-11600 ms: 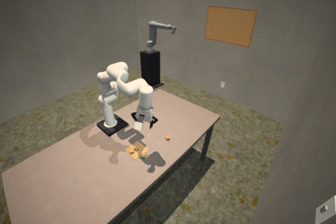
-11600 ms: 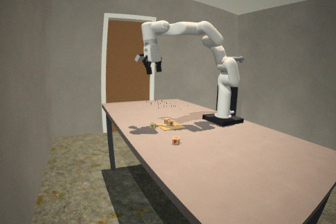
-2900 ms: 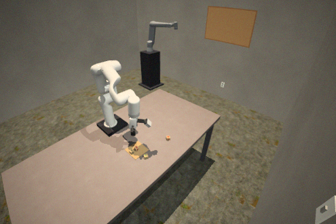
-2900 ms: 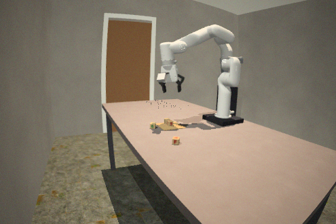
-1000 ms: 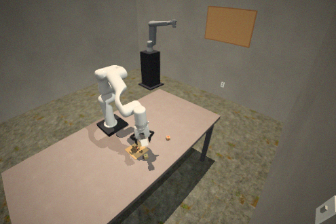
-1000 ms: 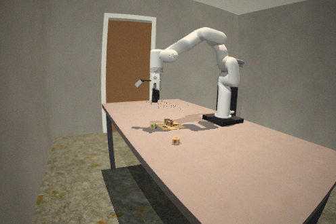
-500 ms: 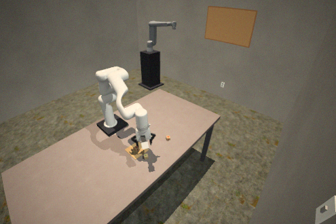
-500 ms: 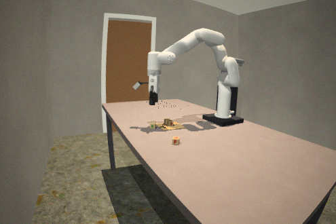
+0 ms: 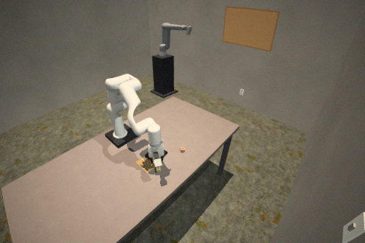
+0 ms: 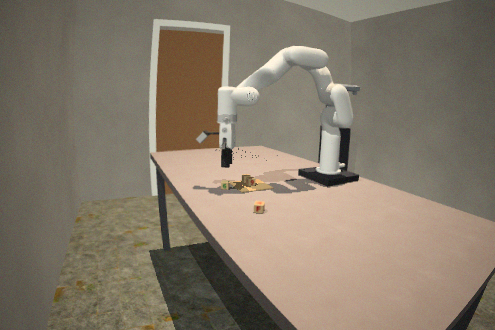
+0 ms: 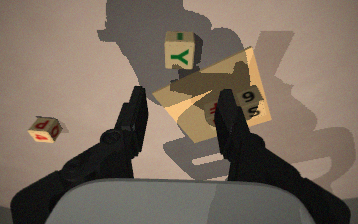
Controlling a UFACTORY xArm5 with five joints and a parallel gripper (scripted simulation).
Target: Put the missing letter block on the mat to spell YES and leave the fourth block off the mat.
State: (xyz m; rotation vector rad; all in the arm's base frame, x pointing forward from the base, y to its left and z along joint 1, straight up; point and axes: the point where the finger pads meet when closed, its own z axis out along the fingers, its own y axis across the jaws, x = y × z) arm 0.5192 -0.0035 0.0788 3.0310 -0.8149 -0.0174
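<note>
The Y block lies on the table just off the mat, its green Y on top. The S block lies on the mat with its black S on top. The E block is beside it, mostly hidden by a finger in the wrist view. The fourth block has red characters and lies off the mat. My gripper is partly open, empty, pointing down above the table near the Y block and mat.
The arm's shadow covers the Y block and much of the mat. The long table has its front edge beyond the Y block, as seen from the robot's base. The arm's black base plate stands behind the mat.
</note>
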